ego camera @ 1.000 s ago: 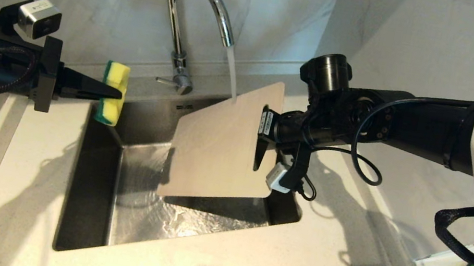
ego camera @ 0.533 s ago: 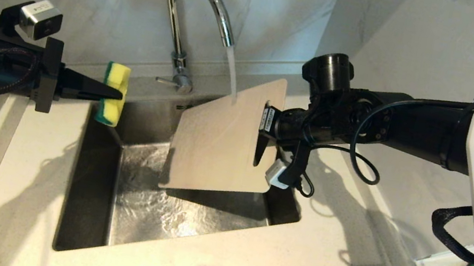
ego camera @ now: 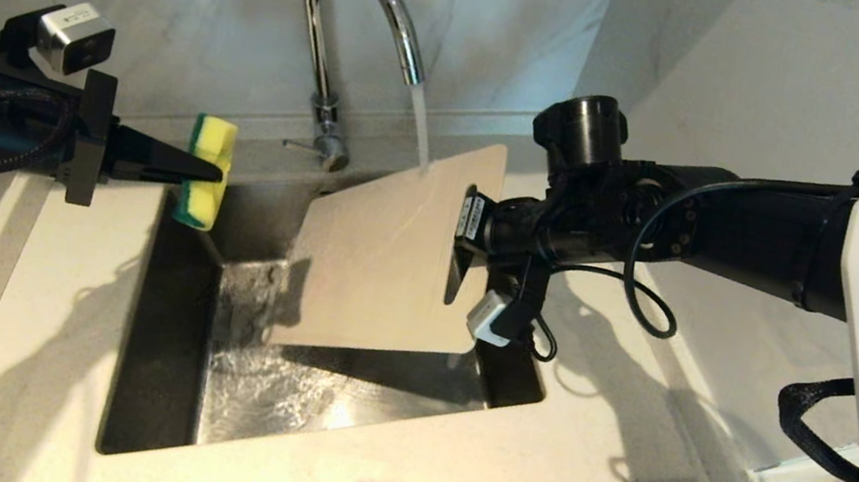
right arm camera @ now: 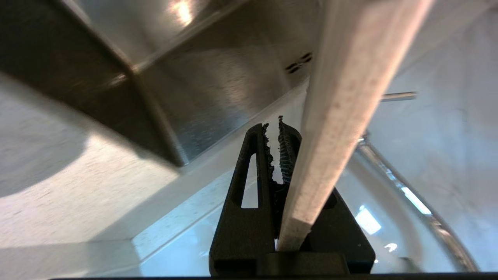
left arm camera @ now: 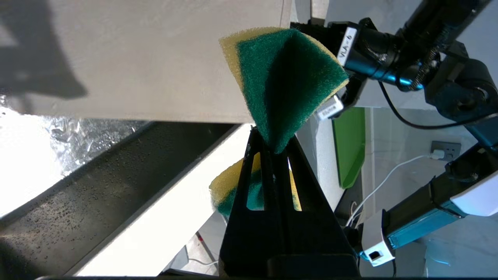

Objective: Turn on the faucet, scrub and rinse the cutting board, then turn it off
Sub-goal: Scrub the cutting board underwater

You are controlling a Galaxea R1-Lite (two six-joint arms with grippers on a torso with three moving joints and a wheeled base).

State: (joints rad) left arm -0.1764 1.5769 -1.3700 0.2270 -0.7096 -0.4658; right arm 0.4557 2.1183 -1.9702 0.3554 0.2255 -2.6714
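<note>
Right wrist view: right gripper [right arm camera: 275,155] jaws pinch cutting board [ego camera: 382,259] edge, tilted over sink [ego camera: 159,370] under faucet [ego camera: 341,40] stream; thin wet grip may slip. Left gripper [ego camera: 208,168] clamps sponge [ego camera: 205,171], apart from board; risk of splashing counter

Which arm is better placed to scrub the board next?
Left. Its claw already pinches the sponge beside the sink, free to reach over. The right claw is busy holding the cutting board under the running faucet.
</note>
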